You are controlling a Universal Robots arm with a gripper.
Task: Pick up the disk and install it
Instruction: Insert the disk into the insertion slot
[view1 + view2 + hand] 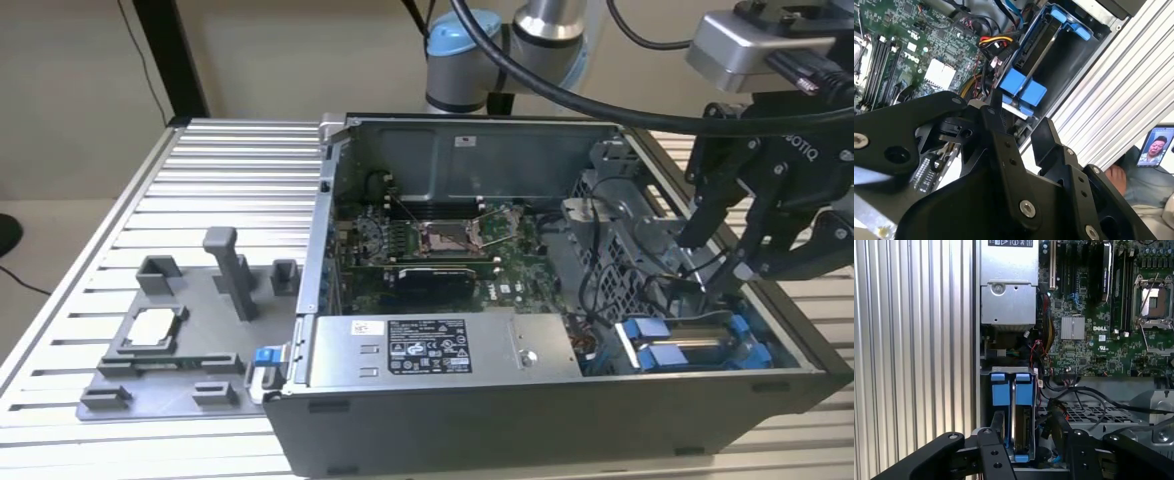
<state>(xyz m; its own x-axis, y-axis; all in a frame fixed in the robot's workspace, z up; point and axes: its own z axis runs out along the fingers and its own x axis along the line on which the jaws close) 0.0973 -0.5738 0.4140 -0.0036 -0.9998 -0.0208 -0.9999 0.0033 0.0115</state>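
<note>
**Inside the open grey metal computer case (534, 415), nothing is gripped**

At the exterior view's right, in the case's corner bay, the flat silver-grey disk (694, 348) in its blue plastic carrier frame is seen lodged. The black two-fingered gripper (727, 255) is held just above it, with its fingers spread apart and nothing pinched between them. The green motherboard (441, 240) and the grey power-supply box with a black label (427, 345) are seen beside the bay.

Below your black tool (714, 262), the disk (701, 346) shows silver-grey with blue clips; the motherboard (400, 235) is green, the surface (214, 170) ribbed silver.
</note>
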